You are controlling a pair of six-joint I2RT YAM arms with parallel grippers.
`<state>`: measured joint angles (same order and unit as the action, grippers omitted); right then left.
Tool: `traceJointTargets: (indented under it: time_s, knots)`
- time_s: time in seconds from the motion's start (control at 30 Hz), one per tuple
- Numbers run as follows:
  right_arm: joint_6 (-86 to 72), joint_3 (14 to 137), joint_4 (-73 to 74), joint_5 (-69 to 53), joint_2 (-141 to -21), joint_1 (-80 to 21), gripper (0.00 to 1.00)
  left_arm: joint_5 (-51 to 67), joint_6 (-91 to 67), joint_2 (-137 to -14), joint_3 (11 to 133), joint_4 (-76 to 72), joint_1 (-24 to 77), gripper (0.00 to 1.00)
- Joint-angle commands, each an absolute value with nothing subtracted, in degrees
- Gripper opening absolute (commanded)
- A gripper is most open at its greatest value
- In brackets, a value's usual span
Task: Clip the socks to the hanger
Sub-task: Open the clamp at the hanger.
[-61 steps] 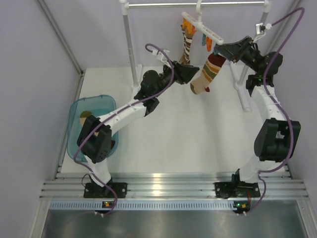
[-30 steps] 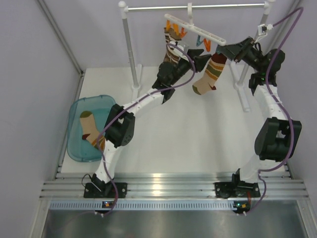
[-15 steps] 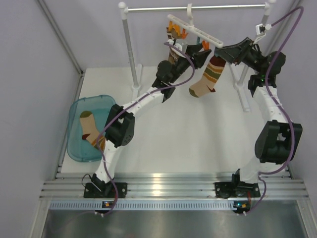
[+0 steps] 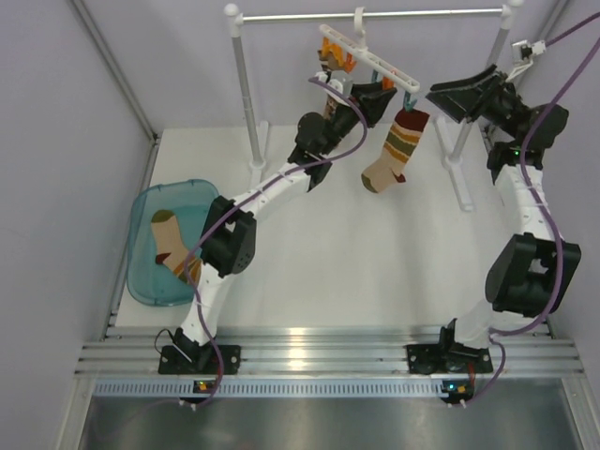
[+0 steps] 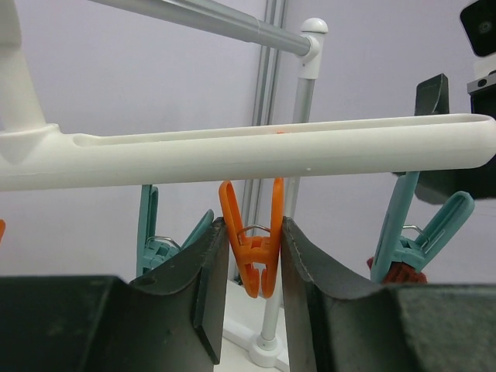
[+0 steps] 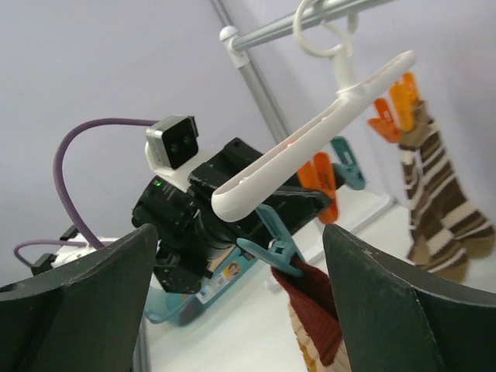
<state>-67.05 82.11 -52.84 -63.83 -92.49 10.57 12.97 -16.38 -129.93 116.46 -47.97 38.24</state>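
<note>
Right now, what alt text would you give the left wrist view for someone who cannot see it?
The left claw has its two dark fingers against both sides of an orange clip hanging under the white hanger bar. Teal clips hang to either side, the right one holding a scrap of maroon fabric, with a metal rail behind.

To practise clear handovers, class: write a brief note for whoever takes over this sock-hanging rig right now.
Left gripper: closed on an orange plastic clip under the slim white plastic hanger, which hangs from the metal rail.
Right gripper: open, empty, clear of the hanger.
Done: one tan striped sock hangs from a blue clip; one brown-and-white striped sock hangs near the hanger's other end.
To do: a second tan striped sock lies in the teal plastic tub; no other sock shows.
</note>
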Motion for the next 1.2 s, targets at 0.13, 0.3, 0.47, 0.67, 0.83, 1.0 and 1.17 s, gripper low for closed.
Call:
traceJointTargets:
  time_s: [0.13, 0.3, 0.47, 0.67, 0.83, 1.0, 1.17]
  knots:
    - [-67.0, 90.1, -57.0, -61.1, -96.3, 17.0, 0.82, 16.6, -19.9, -129.3, 117.8, -50.9, 37.3, 0.28]
    - [-61.7, 91.7, -55.1, -60.9, -99.4, 15.7, 0.74, 19.2, -21.4, -128.4, 117.1, -51.2, 36.8, 0.28]
    - [-55.3, 94.0, -52.8, -59.6, -103.9, 13.4, 0.59, 21.4, -22.5, -127.8, 116.7, -51.2, 36.5, 0.27]
    - [-52.6, 96.8, -54.7, -58.8, -108.4, 9.6, 0.52, 24.1, -23.6, -127.4, 116.5, -51.0, 36.0, 0.26]
    - [-59.4, 100.0, -63.4, -62.6, -112.4, 7.5, 0.55, 28.5, -24.7, -127.4, 116.8, -51.1, 35.2, 0.25]
    - [-60.7, 101.7, -65.8, -65.6, -113.3, 6.1, 0.59, 32.0, -27.2, -128.7, 118.9, -50.8, 33.8, 0.25]
    - [-61.6, 102.7, -66.7, -67.1, -113.8, 5.2, 0.6, 34.7, -29.1, -129.5, 120.7, -50.1, 33.0, 0.24]
